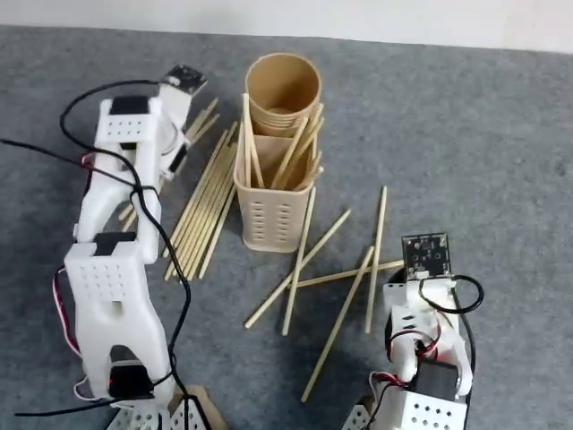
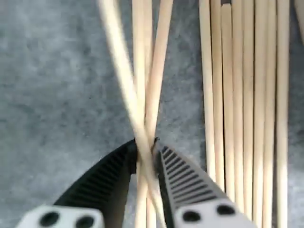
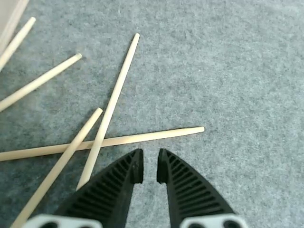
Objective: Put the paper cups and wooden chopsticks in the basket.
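Your left end effector was clamped on a wooden chopstick, gripping it near its middle. Its long axis ran straight out ahead of the tips, slanting across two more lying beneath. Just beside the end effector, a row of chopsticks lay parallel on the bench, pointing the same way. Your right end effector had a narrow gap between its tips and held nothing. Just ahead of it one crosswise chopstick lay flat, and a second stick crossed it, pointing away. The basket stood upright between the two arms, with stacked paper cups inside.
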{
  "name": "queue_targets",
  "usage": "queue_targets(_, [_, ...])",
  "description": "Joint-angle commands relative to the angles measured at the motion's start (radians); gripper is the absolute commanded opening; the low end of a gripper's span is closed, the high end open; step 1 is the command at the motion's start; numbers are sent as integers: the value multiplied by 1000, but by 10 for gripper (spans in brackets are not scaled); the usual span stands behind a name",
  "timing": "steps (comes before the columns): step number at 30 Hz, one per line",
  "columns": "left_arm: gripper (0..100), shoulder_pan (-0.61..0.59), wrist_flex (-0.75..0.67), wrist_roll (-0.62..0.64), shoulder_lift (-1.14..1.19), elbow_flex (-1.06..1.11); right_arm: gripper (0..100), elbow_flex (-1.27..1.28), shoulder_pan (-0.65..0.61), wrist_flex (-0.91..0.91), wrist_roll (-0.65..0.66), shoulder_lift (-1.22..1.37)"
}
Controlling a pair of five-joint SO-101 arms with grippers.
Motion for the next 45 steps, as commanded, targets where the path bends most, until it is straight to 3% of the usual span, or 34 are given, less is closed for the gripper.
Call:
queue_targets(1, [4, 27, 94, 2, -15, -150, 67, 128, -7, -13, 6, -10])
queue_targets(6, [4, 62, 219, 89, -77, -389, 67, 128, -7, -13, 6, -10])
queue_targets(12, [4, 219, 356, 153, -246, -691, 67, 128, -7, -15, 6, -10])
queue_targets(26, [4, 513, 293, 353, -348, -1152, 67, 128, -7, -15, 5, -10])
queue_targets(30, [4, 572, 293, 414, -357, -1178, 67, 128, -7, -15, 6, -10])
queue_targets(37, [4, 696, 334, 407, -358, -1178, 67, 128, -7, -15, 8, -10])
queue_targets(45, [4, 650, 304, 358, -335, -1175, 67, 128, -7, -15, 8, -10])
